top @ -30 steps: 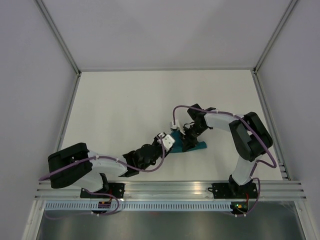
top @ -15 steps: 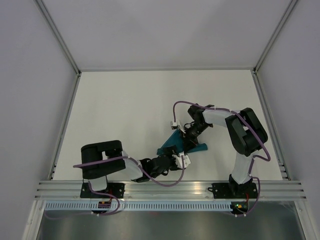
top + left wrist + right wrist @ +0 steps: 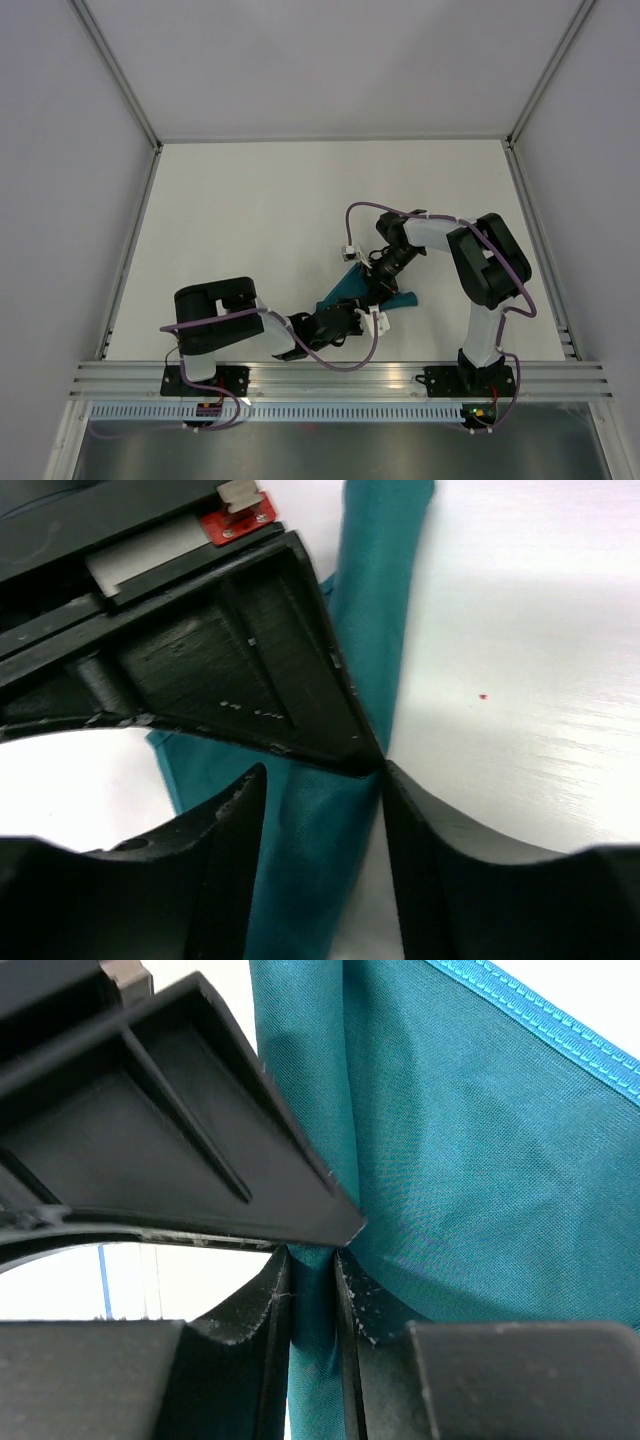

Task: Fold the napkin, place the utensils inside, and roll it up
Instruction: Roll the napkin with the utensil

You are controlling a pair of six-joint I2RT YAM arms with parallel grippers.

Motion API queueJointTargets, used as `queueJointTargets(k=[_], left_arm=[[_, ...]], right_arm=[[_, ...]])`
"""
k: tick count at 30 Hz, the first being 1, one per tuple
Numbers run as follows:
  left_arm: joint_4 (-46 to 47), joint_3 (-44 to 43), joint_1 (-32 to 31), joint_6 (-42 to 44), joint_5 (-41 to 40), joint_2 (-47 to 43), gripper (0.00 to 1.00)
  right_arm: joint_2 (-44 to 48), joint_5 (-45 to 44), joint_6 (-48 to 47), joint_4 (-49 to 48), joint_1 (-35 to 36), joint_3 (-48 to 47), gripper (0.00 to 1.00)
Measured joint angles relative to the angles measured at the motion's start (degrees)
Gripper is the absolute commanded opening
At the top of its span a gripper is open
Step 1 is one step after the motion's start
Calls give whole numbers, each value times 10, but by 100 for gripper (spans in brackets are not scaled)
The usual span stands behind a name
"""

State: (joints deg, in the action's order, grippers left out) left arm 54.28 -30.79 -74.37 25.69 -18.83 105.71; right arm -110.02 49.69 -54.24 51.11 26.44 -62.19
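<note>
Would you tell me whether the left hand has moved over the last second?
Yes: the left hand has swung right and closer to the silver aluminium rail along the near edge.

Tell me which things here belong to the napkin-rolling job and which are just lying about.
In the job:
napkin
right hand, pinching it
left hand, straddling a fold of it
(no utensils visible)

Just there:
white table
purple cables
metal rail along the near edge
</note>
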Motion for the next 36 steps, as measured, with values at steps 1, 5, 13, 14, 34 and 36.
queueJointTargets(k=[1,5,13,14,34,36], left_arm=[[-10,-2,2,-4,10,-2,42],[-54,-12,11,-25,47,-12,24],[-106,-24,37,-58,111,-30,2],[-110,-26,41,-63,119,-31,2],[-216,-87,195,-246,412,-27,2],[-221,-98,208,-267,444,-16,2]], right_arm=[[-1,0,0,2,0,-1,14],[-4,0,0,8,0,-5,15],[-4,-1,-2,13,-4,-5,37],[-3,-1,-2,13,-5,-5,40],[178,-68,1,-49,-65,29,54],[228,-74,1,-75,-64,64,56]])
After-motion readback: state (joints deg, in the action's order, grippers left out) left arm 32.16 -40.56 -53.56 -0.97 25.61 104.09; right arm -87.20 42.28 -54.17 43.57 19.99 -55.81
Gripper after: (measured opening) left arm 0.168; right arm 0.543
